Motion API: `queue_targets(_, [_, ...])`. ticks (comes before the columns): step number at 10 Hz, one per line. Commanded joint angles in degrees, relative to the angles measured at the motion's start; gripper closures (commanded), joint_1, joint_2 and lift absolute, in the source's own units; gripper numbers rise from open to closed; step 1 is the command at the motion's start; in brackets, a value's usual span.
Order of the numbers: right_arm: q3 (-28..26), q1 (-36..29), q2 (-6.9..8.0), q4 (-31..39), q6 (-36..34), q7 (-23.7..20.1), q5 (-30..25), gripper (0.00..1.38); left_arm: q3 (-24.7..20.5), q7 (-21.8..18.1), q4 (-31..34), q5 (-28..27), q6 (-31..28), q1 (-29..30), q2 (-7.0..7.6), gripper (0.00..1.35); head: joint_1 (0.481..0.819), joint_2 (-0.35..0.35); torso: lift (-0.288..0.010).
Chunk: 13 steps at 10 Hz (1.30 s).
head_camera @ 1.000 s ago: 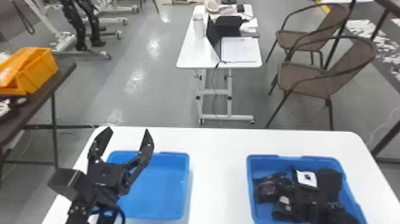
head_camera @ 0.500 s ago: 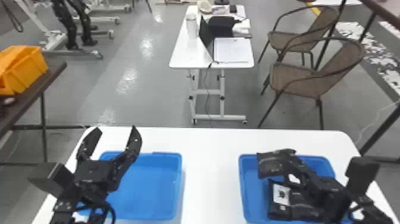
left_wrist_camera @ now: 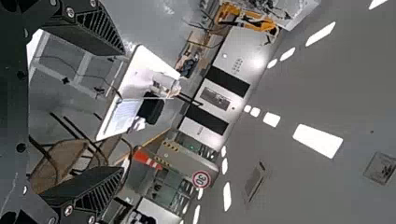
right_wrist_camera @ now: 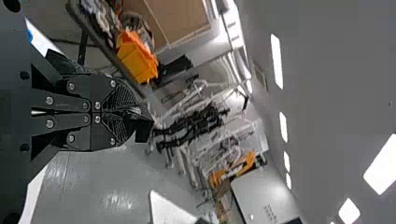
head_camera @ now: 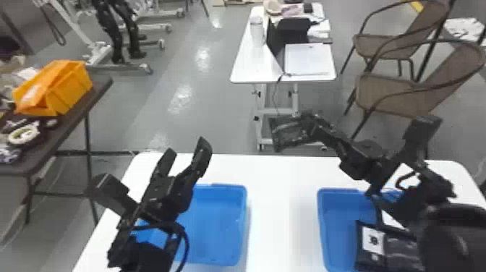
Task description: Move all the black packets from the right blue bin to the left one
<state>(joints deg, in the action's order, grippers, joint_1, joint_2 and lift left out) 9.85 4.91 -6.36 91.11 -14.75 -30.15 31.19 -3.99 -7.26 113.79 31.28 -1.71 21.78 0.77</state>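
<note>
1. Lifted clear of the right blue bin (head_camera: pixel 327 220) since a moment ago, a black packet (head_camera: pixel 285 134) hangs high above the white table (head_camera: pixel 278 202), seen in the head view against the floor and a rolling desk (head_camera: pixel 249 68) beyond.

2. The right gripper (head_camera: pixel 311 124) grips the packet, its arm reaching up over the right bin; in the right wrist view, the gripper's (right_wrist_camera: pixel 139 114) two fingers meet, with a dark piece at their tips.

3. The left gripper (head_camera: pixel 186 147) waits beside and above the left blue bin (head_camera: pixel 220 224), its fingers spread wide with a gap between them.

4. Black packets lie in the right blue bin, one with a white label (head_camera: pixel 373 239), partly behind the right arm.

5. Past the table, two woven armchairs (head_camera: pixel 394 92) stand at right, while an orange bin (head_camera: pixel 74 88) sits on a dark side table (head_camera: pixel 68 126) at left.
</note>
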Motion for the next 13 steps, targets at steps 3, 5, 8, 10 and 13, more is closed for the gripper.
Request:
queue_targets(3, [10.36,10.56,0.47,-11.31,1.56,-4.66,8.36,1.28,5.22,-0.21,-2.69,10.65,-3.04,-4.64,1.26,0.13,0.686,0.229,0.0])
queue_targets(5, [13.0,12.84,0.56,-13.24,1.65,-5.8,10.82,1.28,6.98,-1.0,-3.92,13.02,-4.88,-6.75,3.54,0.12,0.676,0.227,0.0])
queue_targets(8, [14.76,14.42,0.56,-14.12,1.48,-6.24,12.49,1.28,7.86,-1.0,-4.98,15.13,-3.74,-6.75,3.54,0.13,0.668,0.233,0.0])
queue_targets(10, [16.08,14.51,0.56,-15.26,0.68,-6.33,14.08,1.28,7.95,-1.09,-4.98,15.75,-3.39,-6.84,3.72,0.5,0.671,0.239,0.0])
queue_targets(13, [17.13,14.6,0.47,-16.49,0.42,-6.33,15.66,1.28,8.65,-1.09,-4.63,14.43,-4.09,-7.81,3.98,1.13,0.68,0.25,0.0])
